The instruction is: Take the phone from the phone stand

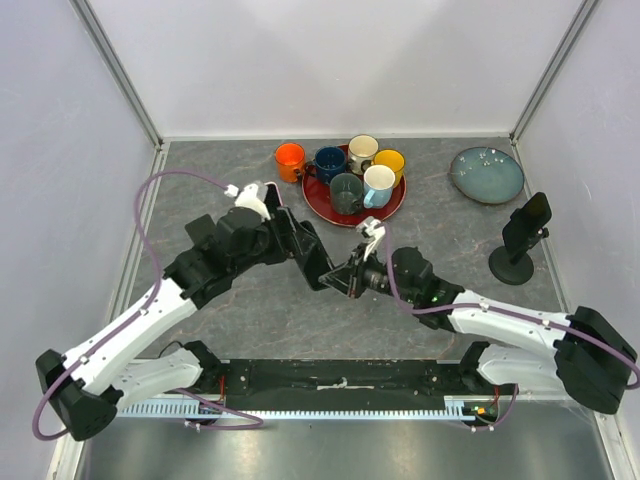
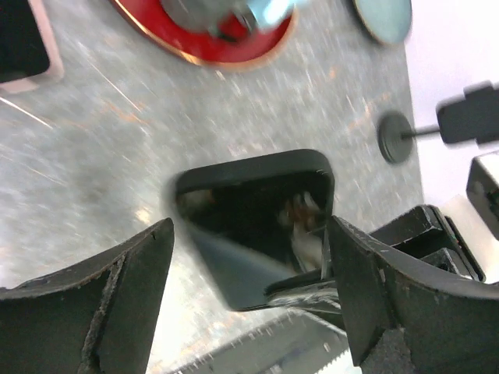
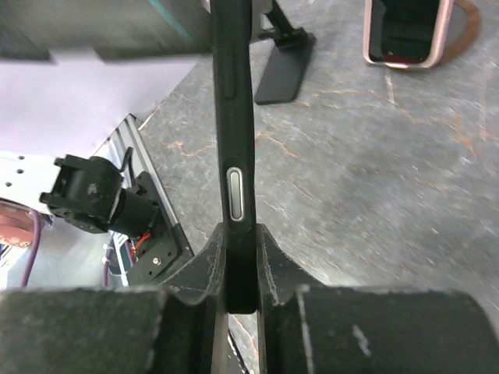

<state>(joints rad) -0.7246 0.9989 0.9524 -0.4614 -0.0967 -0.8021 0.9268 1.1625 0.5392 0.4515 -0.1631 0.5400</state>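
**A:** Where's the phone?

**B:** Off the stand, in the air over the middle of the table (image 1: 250, 320). My right end effector (image 3: 240, 235) is clamped on the phone (image 3: 234, 140) at one end. The pads sit on the front and back faces, and the edge with the side button (image 3: 236, 195) faces the wrist camera. The phone stand (image 1: 514, 252) is well apart, about 3 o'clock from the phone in the top view. I can't tell what its cradle holds.

**A:** Left side?

**B:** My left end effector (image 2: 249, 226) is spread wide and holds nothing. In its wrist view the phone shows in the gap between the fingers (image 2: 117, 296). The pads look clear of it.

**A:** How will it handle?

**B:** My read is a stiff slab with no give, and a smooth case that can slip. It's fairly heavy for an end pinch. Most of the body sticks out past my fingers, so it could swing. The face is probably glass, so no drops or knocks.

**A:** Best hold?

**B:** Nearer the middle, with flat pads on the two faces or across the long edges. Stay off the side button, which is just beyond the current grip.

**A:** Anything nearby?

**B:** A red tray (image 1: 322, 206) of mugs (image 1: 347, 190) sits at 12 o'clock from the phone. A pink-cased phone (image 3: 405, 31) shows at the top of the right wrist view. I leave both alone.
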